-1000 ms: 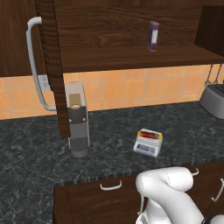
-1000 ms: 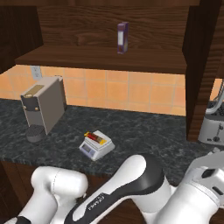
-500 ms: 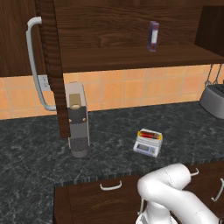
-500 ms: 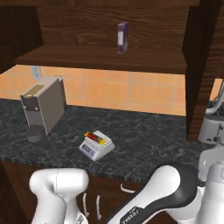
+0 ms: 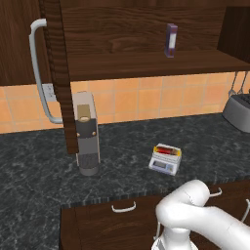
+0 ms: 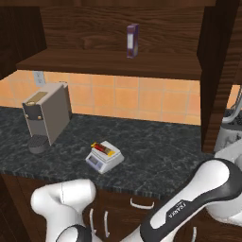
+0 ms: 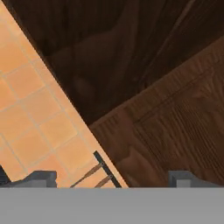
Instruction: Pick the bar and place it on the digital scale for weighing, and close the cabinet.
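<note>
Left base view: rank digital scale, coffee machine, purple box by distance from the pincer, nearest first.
Judged from the arm, whose end is out of view to the right; pincer open.
1. digital scale: counter front.
2. purple box: high on the shelf.
3. coffee machine: far left.

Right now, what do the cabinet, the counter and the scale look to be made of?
Cabinet: dark brown wood, matte, visible grain; its bar handle looks like light grey metal or plastic. Counter: black stone, probably polished granite, pale speckled veining. Digital scale: likely light grey plastic, smooth, with the red bar lying on it.
</note>
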Robot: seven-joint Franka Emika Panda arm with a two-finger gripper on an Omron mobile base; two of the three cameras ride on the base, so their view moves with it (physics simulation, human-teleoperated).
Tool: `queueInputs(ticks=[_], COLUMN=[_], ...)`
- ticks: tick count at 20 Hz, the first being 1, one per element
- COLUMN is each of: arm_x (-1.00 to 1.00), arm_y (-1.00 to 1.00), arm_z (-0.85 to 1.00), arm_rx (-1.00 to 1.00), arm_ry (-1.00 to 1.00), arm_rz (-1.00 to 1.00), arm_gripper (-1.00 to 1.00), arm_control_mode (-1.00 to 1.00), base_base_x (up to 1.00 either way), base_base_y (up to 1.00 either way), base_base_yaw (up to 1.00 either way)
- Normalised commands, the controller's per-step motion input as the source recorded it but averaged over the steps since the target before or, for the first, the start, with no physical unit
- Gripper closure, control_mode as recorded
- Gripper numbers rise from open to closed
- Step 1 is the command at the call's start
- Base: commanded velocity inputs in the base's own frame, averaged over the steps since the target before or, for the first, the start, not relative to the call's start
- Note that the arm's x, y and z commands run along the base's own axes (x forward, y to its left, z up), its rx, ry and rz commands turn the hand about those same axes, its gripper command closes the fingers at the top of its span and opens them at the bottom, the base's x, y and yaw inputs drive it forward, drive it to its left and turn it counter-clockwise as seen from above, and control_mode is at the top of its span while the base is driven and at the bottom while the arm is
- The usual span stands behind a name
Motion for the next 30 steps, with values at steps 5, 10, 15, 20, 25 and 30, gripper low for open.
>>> queueInputs(ticks=[5, 10, 15, 20, 25, 30], arm_x=[0.53, 0.35, 0.16, 0.05, 0.0, 0.0], arm_y=[0.28, 0.35, 0.85, 1.0, 1.0, 0.94], arm_z=[-0.03, 0.1, 0.33, 0.65, 0.78, 0.63], arm_rx=[0.2, 0.11, 0.0, -0.04, -0.14, -0.2], arm_ry=[-0.08, -0.24, -0.24, -0.25, -0.26, 0.08], arm_rz=[0.4, 0.35, 0.25, 0.15, 0.09, 0.01], arm_gripper=[-1.0, -1.0, -1.0, -1.0, -1.0, -1.0], arm_control_mode=[-1.0, -1.0, -1.0, -1.0, -1.0, -1.0], base_base_x=[0.0, 0.0, 0.0, 0.0, 0.0, 0.0], base_base_y=[0.0, 0.0, 0.0, 0.0, 0.0, 0.0], base_base_yaw=[0.0, 0.0, 0.0, 0.0, 0.0, 0.0])
